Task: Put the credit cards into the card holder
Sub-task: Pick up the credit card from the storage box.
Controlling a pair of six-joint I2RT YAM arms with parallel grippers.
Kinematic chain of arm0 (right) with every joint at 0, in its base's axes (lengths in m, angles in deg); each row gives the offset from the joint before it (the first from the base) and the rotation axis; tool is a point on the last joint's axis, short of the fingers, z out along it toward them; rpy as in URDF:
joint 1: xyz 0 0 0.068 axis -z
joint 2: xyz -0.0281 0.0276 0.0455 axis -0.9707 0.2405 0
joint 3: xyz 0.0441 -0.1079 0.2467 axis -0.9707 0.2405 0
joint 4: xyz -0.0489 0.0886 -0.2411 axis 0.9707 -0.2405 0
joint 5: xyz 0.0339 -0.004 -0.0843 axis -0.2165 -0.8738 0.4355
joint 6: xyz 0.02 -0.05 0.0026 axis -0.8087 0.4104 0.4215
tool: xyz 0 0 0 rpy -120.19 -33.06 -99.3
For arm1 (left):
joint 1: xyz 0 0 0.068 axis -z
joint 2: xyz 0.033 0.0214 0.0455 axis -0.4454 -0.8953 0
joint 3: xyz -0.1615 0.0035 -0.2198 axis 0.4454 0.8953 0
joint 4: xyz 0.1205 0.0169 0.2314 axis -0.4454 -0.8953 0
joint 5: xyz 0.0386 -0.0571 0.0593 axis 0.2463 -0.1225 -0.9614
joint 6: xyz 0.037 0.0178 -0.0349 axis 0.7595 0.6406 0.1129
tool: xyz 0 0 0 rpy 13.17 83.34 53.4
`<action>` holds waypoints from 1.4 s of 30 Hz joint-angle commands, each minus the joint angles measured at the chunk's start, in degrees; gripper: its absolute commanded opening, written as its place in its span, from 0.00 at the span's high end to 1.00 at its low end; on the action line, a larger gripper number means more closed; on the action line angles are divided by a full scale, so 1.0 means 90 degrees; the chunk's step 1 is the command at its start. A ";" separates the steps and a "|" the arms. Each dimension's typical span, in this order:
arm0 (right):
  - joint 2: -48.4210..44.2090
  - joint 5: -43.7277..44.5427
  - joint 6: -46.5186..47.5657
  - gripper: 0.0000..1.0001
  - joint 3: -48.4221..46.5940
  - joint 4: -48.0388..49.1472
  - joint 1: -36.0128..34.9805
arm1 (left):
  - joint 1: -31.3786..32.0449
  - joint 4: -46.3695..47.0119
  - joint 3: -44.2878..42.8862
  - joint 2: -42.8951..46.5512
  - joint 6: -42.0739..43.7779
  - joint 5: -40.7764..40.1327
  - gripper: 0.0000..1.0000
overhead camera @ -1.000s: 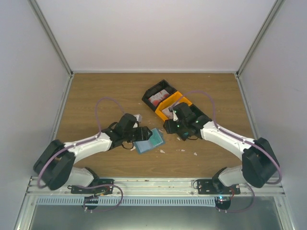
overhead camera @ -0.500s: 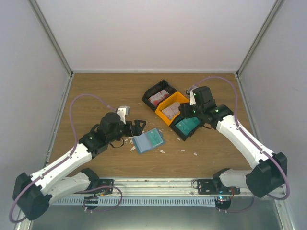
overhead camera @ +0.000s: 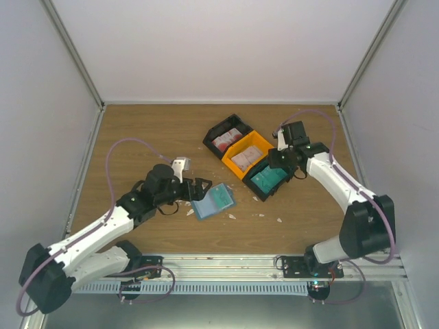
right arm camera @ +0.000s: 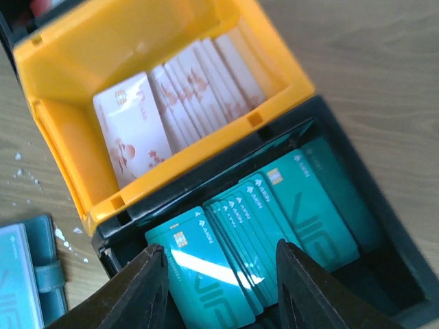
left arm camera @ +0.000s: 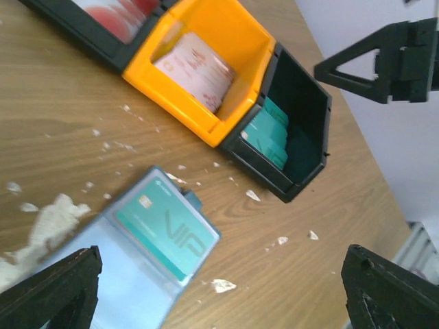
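Note:
The blue card holder (overhead camera: 207, 205) lies open on the table with one teal card (left arm camera: 167, 227) in its clear pocket. My left gripper (overhead camera: 200, 188) is open and empty, just left of the holder; in the left wrist view its fingers (left arm camera: 53, 290) stand wide either side of it. My right gripper (overhead camera: 278, 162) is open and empty, hovering over the teal credit cards (right arm camera: 274, 205) in the tray's black end compartment (overhead camera: 266, 180). Pale cards (right arm camera: 171, 110) fill the orange compartment. Red-blotched cards (overhead camera: 228, 140) sit in the far compartment.
The black-and-orange three-compartment tray (overhead camera: 217, 130) stands diagonally at the table's centre back. Small white scraps (left arm camera: 48, 223) are scattered on the wood around the holder and in front of the tray. Enclosure walls stand left, right and behind.
My right gripper moved off the orange compartment, swung right, and now sits over the teal compartment. My left arm rose; its gripper stays beside the holder.

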 commanded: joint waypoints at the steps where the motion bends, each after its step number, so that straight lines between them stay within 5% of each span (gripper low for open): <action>1: 0.0341 -0.0631 0.0227 0.56 0.0104 -0.0044 0.0025 | -0.0029 0.1041 0.0104 -0.0490 -0.0164 0.1022 0.06; 14: 0.1548 -0.0950 0.0315 0.67 0.0283 0.0140 -0.0014 | 0.0025 0.1848 -0.1018 -0.3205 -0.0273 0.2328 0.51; 29: 0.2098 -0.0747 0.0404 0.63 0.0292 0.0219 -0.0208 | 0.0372 0.1882 -0.2006 -0.4938 -0.0636 0.1947 0.56; 42: 0.1705 -0.0879 0.0308 0.75 0.0252 0.0023 -0.0381 | 0.0653 0.1747 -0.2671 -0.5897 -0.0808 0.1501 0.74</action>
